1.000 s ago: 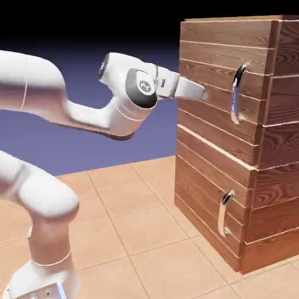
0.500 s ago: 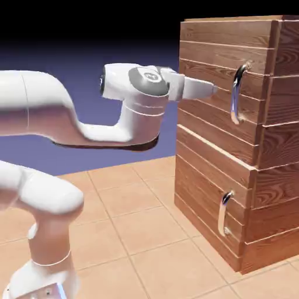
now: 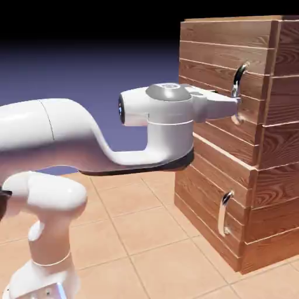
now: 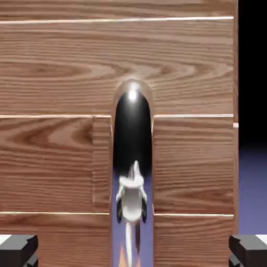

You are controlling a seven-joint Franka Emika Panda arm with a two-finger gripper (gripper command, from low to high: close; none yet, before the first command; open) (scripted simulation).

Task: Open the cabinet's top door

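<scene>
The cabinet (image 3: pixel 274 152) of reddish-brown planks stands at the exterior view's right. Its top door (image 3: pixel 207 61) looks shut, with a long curved silver handle (image 3: pixel 238 75) near its right edge. My gripper (image 3: pixel 235 105) is level with the middle of that handle, right in front of it, and its white hand hides the handle's middle part. In the hand view the shiny handle (image 4: pixel 133 151) runs up the middle over the door's planks (image 4: pixel 57 68). Both grey fingertips (image 4: pixel 18 249) sit far apart at the bottom corners, one on each side of the handle. My gripper (image 4: pixel 133 253) is open and holds nothing.
Below the top door is the shorter lower door with its small handle (image 3: pixel 224 211). The cabinet stands on a tan tiled floor (image 3: pixel 134 233). My white arm (image 3: pixel 87 140) stretches across from the exterior view's left.
My hand has moved right and slightly down, from beside the door's left planks to the handle. The forearm swung lower and closer. The jaws stayed open.
</scene>
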